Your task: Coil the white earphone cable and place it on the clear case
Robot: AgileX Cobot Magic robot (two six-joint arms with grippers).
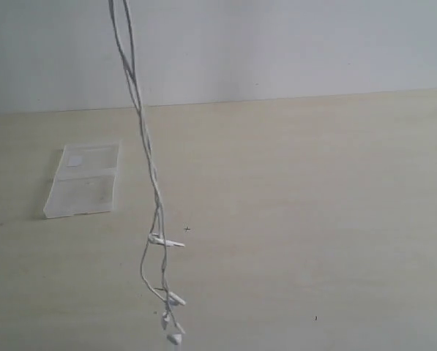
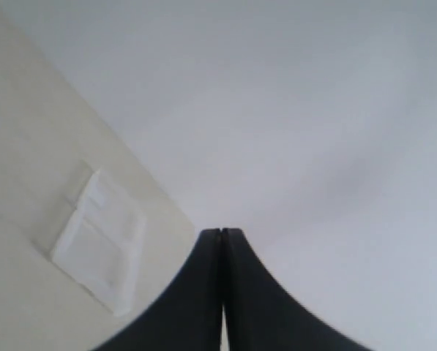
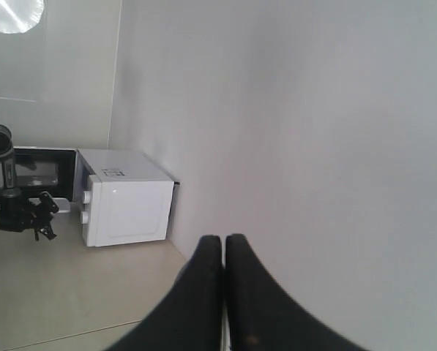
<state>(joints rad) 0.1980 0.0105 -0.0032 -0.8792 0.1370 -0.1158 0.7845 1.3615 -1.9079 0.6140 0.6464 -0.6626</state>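
Note:
The white earphone cable [image 1: 148, 157] hangs in doubled strands from above the top edge of the exterior view. Its earbuds and plug [image 1: 174, 300] dangle just over the table near the front. The clear case [image 1: 83, 180] lies flat on the table to the left of the hanging strands, apart from them. It also shows in the left wrist view as the clear case [image 2: 97, 241]. Neither gripper shows in the exterior view. My left gripper [image 2: 222, 231] is shut, with a thin white sliver between its fingers lower down. My right gripper [image 3: 224, 238] is shut the same way, facing a wall.
The pale wooden table [image 1: 299, 205] ends at a white wall behind. In the right wrist view a white microwave-like box [image 3: 127, 197] and a black device [image 3: 13, 197] stand beyond the table.

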